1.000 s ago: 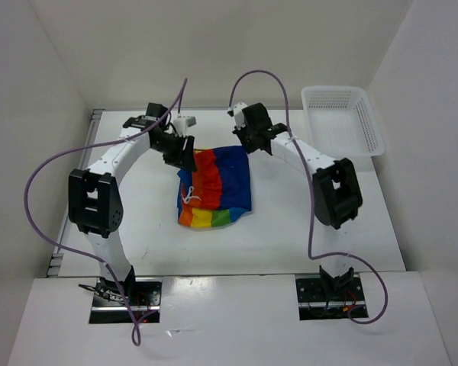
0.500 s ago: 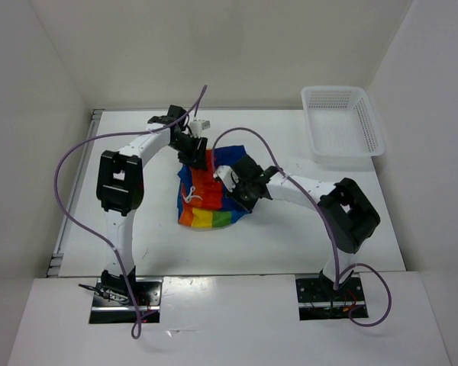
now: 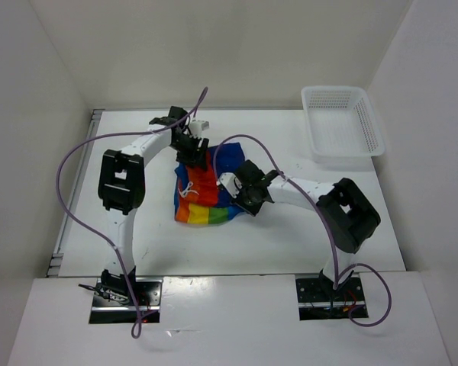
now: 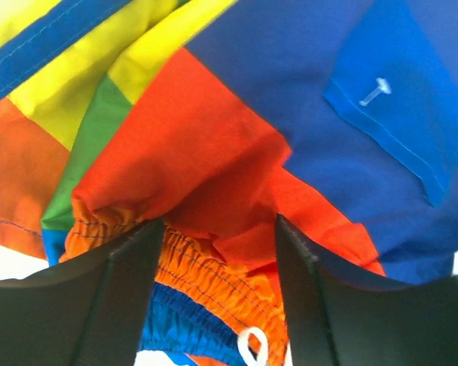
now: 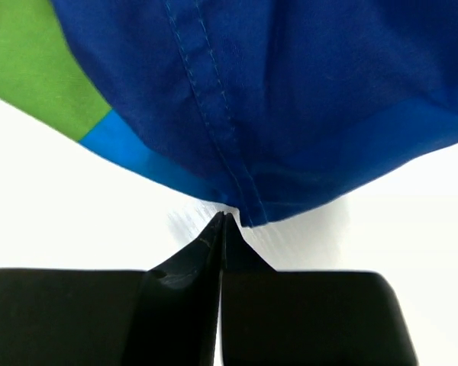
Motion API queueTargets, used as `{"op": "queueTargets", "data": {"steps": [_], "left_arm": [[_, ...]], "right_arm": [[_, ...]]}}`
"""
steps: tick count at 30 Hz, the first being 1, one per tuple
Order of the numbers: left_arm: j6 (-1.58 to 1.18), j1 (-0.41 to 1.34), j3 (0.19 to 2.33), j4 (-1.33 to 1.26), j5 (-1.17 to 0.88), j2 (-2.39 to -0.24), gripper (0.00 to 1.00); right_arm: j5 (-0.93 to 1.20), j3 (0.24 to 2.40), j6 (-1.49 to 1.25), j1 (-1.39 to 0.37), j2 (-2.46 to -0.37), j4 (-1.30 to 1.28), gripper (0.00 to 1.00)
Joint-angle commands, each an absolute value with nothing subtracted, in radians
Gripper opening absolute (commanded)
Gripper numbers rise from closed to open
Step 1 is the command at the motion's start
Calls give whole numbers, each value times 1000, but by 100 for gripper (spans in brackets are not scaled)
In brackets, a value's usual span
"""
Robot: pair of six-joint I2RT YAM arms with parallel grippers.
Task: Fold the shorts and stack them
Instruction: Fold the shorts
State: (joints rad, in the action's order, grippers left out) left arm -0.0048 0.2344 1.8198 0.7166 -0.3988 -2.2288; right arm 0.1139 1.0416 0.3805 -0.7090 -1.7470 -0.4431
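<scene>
Currently: Shorts Folded at Table Centre

The shorts [image 3: 206, 194] are laid folded on the table [image 3: 290, 229]. The left gripper [image 4: 217, 229] is released, jaws spread astride the orange waistband [image 4: 206, 267]. The right gripper [image 5: 223, 217] is clenched at the blue hem [image 5: 214, 145] edge.

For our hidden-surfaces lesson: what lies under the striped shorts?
Around the shorts the white table shows. At the left gripper, a red layer overlies the orange waistband. The tabletop beneath the cloth is covered.
</scene>
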Motion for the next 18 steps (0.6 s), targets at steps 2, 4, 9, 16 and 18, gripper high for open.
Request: {"op": "queueTargets", "data": {"steps": [2, 4, 9, 16, 18], "left_arm": [[0, 221, 1833, 703, -483, -2036, 78], [0, 209, 1821, 703, -505, -1970, 87], [0, 161, 1715, 693, -450, -1844, 99], [0, 130, 1514, 723, -413, -1908, 99], [0, 121, 1485, 712, -413, -1925, 99]], "right_arm": [[148, 1167, 424, -692, -1655, -494, 20], [205, 1219, 359, -652, -1632, -503, 53], [389, 1256, 89, -437, -1667, -397, 80], [434, 1265, -6, -410, -1827, -321, 88], [445, 1266, -34, -410, -1867, -301, 88]]}}
